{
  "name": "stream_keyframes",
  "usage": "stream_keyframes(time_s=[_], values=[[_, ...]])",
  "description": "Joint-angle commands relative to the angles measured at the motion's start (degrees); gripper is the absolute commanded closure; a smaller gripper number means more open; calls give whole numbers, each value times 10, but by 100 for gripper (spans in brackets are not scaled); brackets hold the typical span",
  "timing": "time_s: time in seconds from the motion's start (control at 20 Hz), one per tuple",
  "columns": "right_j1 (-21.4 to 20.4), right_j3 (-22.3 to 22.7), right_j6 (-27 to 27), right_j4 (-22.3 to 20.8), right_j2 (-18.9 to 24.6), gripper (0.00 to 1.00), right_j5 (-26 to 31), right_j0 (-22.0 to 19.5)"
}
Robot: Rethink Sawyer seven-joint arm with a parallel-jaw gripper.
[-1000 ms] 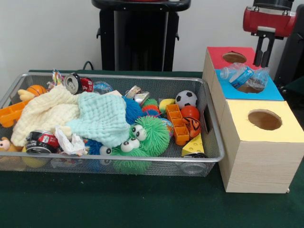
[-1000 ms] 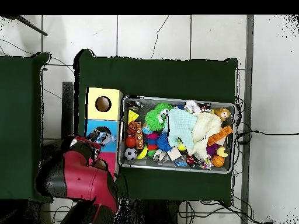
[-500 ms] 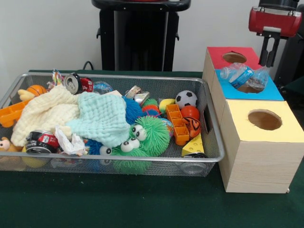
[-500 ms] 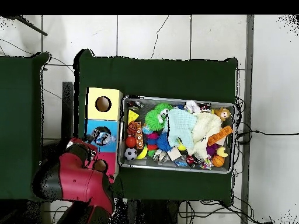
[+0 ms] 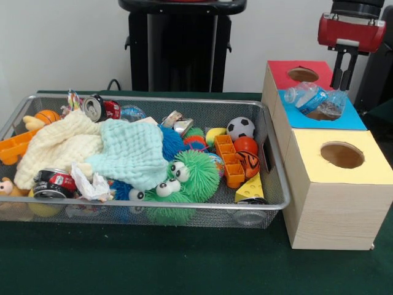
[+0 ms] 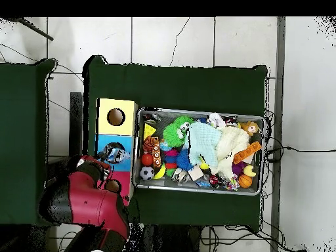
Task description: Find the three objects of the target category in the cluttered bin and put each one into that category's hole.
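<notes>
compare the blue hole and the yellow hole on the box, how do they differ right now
The blue hole is blocked: a crushed clear plastic bottle lies across it, resting on the rim, not dropped in. The yellow hole is open with nothing on it. In the front view, the blue hole sits in the middle section, just below the hand; the yellow hole is in the nearest section. Both are round cut-outs in coloured tops of the same wooden box.

— What was the bin (image 5: 273, 178) made of?
— Fine silvery wire mesh with a shiny metal rim. The cloths (image 5: 132, 153) in it looked soft and crinkled, the green toy (image 5: 187, 175) rubbery and spiky.
— And the boxes (image 5: 334, 209)?
— Pale matt wood grain, tops in flat coloured paper. The bottle (image 5: 313, 98) was clear, crumpled plastic; the table (image 5: 153, 264) a matt green cloth.
</notes>
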Motion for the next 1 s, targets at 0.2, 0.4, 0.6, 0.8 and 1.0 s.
stream_keyframes(time_s=[0.2,0.4,0.6,0.8,1.0], values=[[30,28,134,16,50,100,-30,-24],[38,26,135,16,50,100,-39,-24],[49,27,136,12,58,100,-62,-30],[58,28,136,12,61,100,-76,-31],[64,30,134,10,66,100,-88,-35]])
